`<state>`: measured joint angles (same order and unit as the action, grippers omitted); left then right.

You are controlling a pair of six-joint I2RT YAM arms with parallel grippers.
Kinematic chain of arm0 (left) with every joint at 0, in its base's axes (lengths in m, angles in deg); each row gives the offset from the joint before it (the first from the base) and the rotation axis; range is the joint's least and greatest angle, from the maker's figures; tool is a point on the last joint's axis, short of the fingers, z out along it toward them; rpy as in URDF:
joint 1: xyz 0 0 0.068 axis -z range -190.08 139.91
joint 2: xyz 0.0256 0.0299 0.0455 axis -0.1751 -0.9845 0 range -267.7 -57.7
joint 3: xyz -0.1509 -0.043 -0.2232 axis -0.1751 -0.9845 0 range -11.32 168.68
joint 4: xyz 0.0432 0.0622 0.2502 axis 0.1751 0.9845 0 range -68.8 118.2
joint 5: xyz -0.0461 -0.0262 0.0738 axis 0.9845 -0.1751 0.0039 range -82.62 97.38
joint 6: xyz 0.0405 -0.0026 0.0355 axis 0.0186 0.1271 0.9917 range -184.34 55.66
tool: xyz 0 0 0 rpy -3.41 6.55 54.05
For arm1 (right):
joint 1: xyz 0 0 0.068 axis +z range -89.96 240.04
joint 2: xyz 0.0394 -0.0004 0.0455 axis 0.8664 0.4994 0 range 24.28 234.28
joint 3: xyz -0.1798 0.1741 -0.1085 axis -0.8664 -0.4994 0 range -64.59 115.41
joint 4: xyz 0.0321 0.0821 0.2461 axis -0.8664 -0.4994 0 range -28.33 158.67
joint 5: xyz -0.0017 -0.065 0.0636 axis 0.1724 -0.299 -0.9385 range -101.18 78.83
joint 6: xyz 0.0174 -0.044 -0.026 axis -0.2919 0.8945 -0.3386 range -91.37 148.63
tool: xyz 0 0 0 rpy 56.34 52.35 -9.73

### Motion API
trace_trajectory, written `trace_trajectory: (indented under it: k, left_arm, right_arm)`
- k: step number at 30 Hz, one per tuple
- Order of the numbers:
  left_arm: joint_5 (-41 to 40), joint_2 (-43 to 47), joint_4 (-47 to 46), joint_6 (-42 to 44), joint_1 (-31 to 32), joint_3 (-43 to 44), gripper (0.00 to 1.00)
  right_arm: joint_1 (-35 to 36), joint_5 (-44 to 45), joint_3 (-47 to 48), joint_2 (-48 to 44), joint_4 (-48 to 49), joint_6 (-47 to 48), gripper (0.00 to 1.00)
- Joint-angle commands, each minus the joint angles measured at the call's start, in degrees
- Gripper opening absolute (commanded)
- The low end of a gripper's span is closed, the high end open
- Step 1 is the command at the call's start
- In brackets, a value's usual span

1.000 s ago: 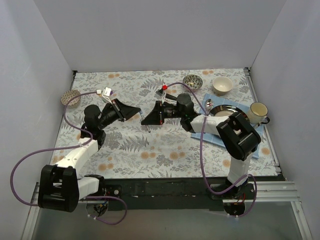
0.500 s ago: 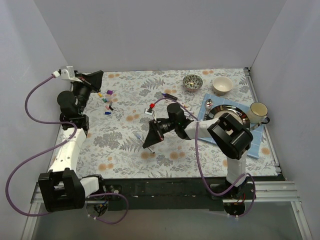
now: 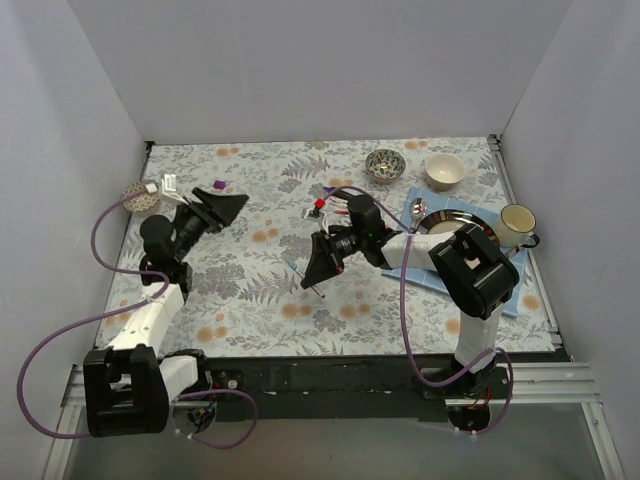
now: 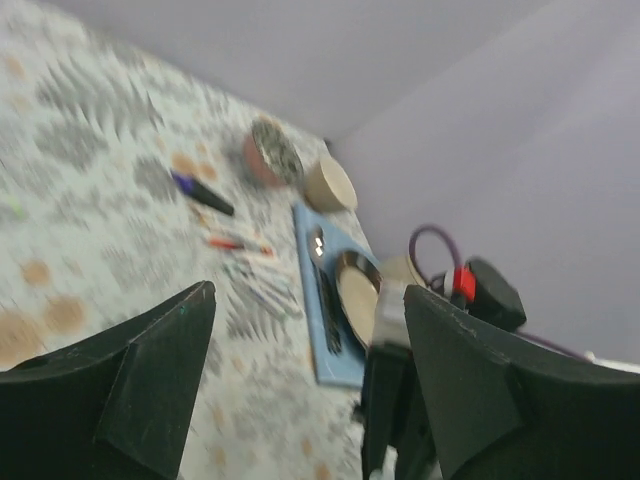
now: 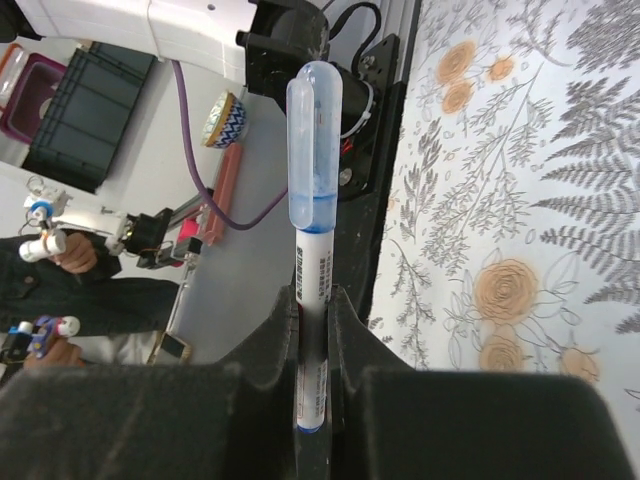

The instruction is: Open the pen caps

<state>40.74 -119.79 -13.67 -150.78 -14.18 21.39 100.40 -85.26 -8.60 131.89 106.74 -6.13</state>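
One view, right wrist, reveals blue cap [image 5: 313, 150] on gripped pen [image 5: 312, 290]

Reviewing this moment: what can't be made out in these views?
- Left wrist view: motion blur smears the loose pens; capped or not, cannot tell.
- Top view: the pen in the right pincer is too small; its cap shows only at the right wrist.
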Motion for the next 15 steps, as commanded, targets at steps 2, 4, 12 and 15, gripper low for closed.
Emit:
trace_trajectory:
  k: [2, 4, 12, 15]
  left_arm:
    - [2.62, 7.05, -0.91, -11.48, 8.91, -8.53, 0.78]
    - [-1.35, 8.64, 1.03, -11.74, 15.50, -10.99, 0.78]
    - [-12.36, 5.41, -8.44, -15.34, 27.46, -16.71, 0.80]
    - [-13.41, 2.41, -9.68, -14.03, 30.01, -16.01, 0.80]
  right_arm:
    - [-2.65, 0.16, 1.85, -4.25, -2.90, 5.76, 0.01]
    - [-3.09, 0.61, 1.76, -4.43, -3.34, 6.02, 0.01]
    - [-3.80, 0.61, 1.06, -4.25, -1.07, 3.76, 0.01]
    - [-4.06, -0.01, -0.26, -3.99, 4.64, -0.55, 0.01]
